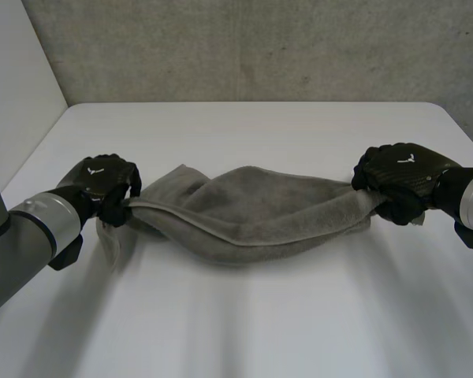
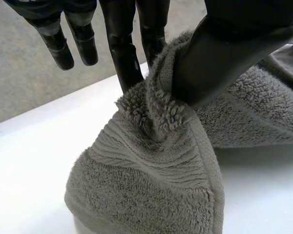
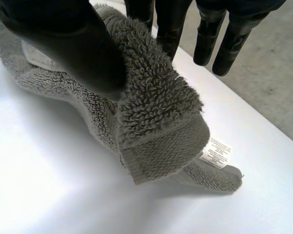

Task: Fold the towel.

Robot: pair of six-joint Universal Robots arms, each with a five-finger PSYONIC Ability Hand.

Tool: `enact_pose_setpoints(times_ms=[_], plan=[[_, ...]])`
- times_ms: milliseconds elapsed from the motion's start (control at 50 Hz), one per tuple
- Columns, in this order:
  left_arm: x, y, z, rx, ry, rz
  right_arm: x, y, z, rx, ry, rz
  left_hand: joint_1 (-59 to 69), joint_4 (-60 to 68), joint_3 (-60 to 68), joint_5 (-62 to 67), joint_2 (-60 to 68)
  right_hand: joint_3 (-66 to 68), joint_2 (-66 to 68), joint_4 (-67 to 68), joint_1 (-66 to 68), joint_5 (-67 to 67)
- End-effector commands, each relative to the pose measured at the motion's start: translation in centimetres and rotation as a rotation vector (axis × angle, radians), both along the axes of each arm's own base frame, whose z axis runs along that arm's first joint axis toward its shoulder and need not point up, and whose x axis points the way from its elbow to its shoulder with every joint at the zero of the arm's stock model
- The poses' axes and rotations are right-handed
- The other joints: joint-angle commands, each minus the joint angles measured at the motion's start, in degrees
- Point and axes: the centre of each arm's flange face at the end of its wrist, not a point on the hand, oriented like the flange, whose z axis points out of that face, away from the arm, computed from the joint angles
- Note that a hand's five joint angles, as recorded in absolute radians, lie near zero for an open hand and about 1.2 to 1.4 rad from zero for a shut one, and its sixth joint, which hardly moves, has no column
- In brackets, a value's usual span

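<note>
Two robot hands are holding the towel (image 1: 252,213) by its ends. The left robot hand (image 1: 102,185), at the middle left of the frame, is pinching one bunched end between thumb and fingers. In its wrist view the cloth is being squeezed under the thumb, while the other fingers are pointing free. The right robot hand (image 1: 398,177), at the middle right, is clamping the opposite end in the same way, and a small label (image 3: 217,152) is showing on the towel corner beside that grip.

The towel is stretching across the centre of the frame, its long axis running left to right between the hands. Its middle appears to be resting on the table (image 1: 244,331), and it is looking already doubled along its length. Each hand is sitting at its own end, so neither is nearer. In my judgement the next fold is depending on this axis: both ends should be travelling across it together, staying apart.
</note>
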Motion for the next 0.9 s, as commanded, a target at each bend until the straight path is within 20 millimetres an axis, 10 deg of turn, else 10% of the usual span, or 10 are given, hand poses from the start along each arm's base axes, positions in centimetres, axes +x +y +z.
enact_pose_setpoints(times_ms=[20, 180, 220, 300, 340, 400, 480, 900], plan=[[-0.1, -0.1, -0.8, 0.011, -0.045, -0.058, 0.5, -0.4, -1.7, 0.068, 0.020, 0.046, 6.9, -3.4, -2.9, 5.1, 6.1, -2.5, 5.0, -4.4, 4.5, 3.6], [-1.4, -5.6, -1.1, -0.073, -0.094, -0.069, 2.7, -4.6, -1.4, -0.026, -0.015, 0.065, 6.9, -3.4, -2.9, 5.1, 6.1, -2.5, 5.0, -4.4, 4.5, 3.6], [-1.8, -7.0, -0.2, -0.120, -0.085, -0.067, 3.1, -7.8, 1.5, -0.146, -0.095, 0.011, 6.9, -3.4, -2.9, 5.1, 6.1, -2.5, 5.0, -4.4, 4.5, 3.6], [-3.3, -10.0, 6.0, -0.343, -0.024, -0.072, 3.2, -9.8, 6.7, -0.309, -0.206, -0.043, 6.9, -3.4, -2.9, 5.1, 6.1, -2.5, 5.0, -4.4, 4.5, 3.6], [-3.8, -10.3, 8.3, -0.428, -0.003, -0.078, 3.1, -10.1, 12.6, -0.479, -0.337, -0.071, 6.9, -3.4, -2.9, 5.1, 6.1, -2.5, 5.0, -4.4, 4.5, 3.6], [-4.2, -9.3, 15.7, -0.718, 0.081, -0.077, 2.7, -9.1, 16.4, -0.596, -0.443, -0.071, 6.9, -3.4, -2.9, 5.1, 6.1, -2.5, 5.0, -4.4, 4.5, 3.6], [-3.3, -7.7, 18.7, -0.853, 0.116, -0.056, 2.5, -8.5, 16.6, -0.597, -0.478, -0.061, 6.9, -3.4, -2.9, 5.1, 6.1, -2.5, 5.0, -4.4, 4.5, 3.6], [-1.5, -1.1, -3.1, -0.242, -0.039, -0.111, 1.2, -2.0, -3.9, -0.085, -0.106, 0.003, 6.9, -3.4, -2.9, 5.1, 6.1, -2.5, 5.0, -4.4, 4.5, 3.6]])
